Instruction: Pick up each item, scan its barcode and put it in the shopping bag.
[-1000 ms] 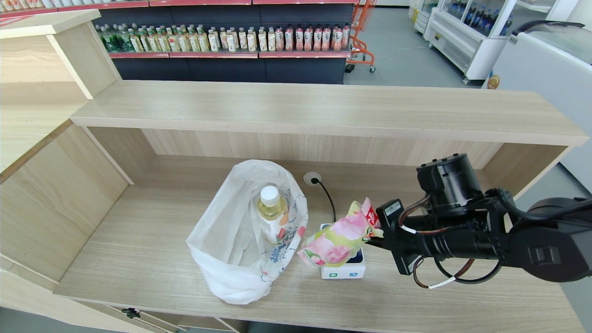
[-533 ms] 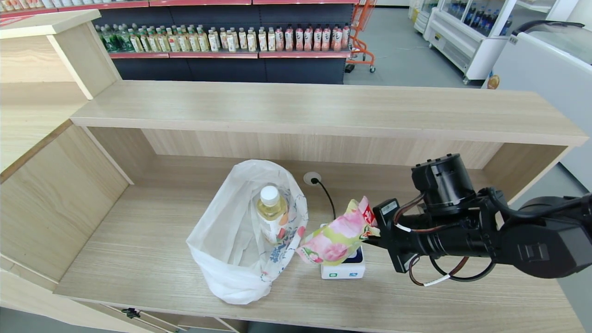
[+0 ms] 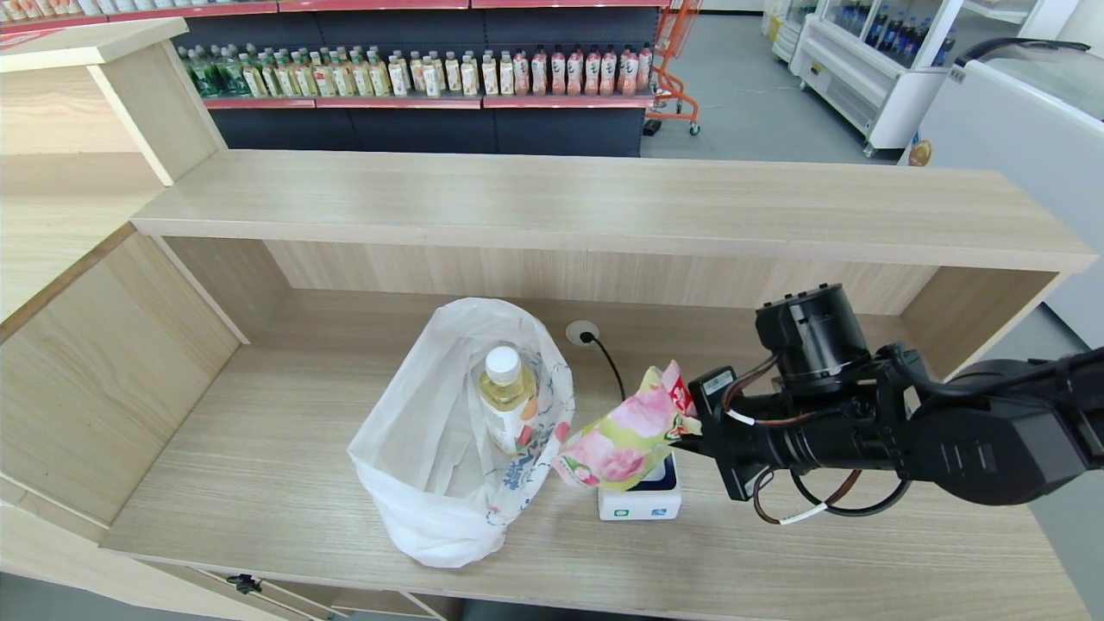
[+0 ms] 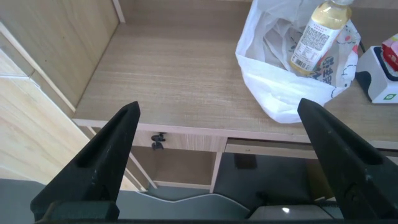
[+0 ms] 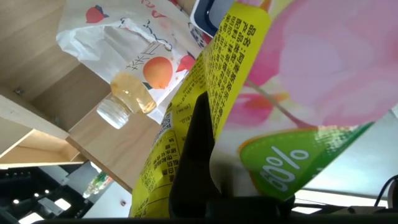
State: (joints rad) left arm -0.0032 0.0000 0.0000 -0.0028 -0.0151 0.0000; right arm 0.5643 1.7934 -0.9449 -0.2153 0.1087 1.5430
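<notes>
Above the scanner (image 3: pixel 638 503) near the counter's (image 3: pixel 259 466) front edge, the right pincer (image 3: pixel 686 438) is grasping the snack packet (image 3: pixel 625 435), seemingly scanning it, and is next needing to carry it over the adjacent shopping bag's (image 3: pixel 414 483) open mouth before releasing.

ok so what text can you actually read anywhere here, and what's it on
"60%": green patch on the pink and yellow snack packet.
Fine print on its yellow back: too small to read.
Label on the clear plastic tea bottle in the white plastic shopping bag: blurred.
Green mark on the white scanner box, labels on shelf bottles: unreadable.
</notes>
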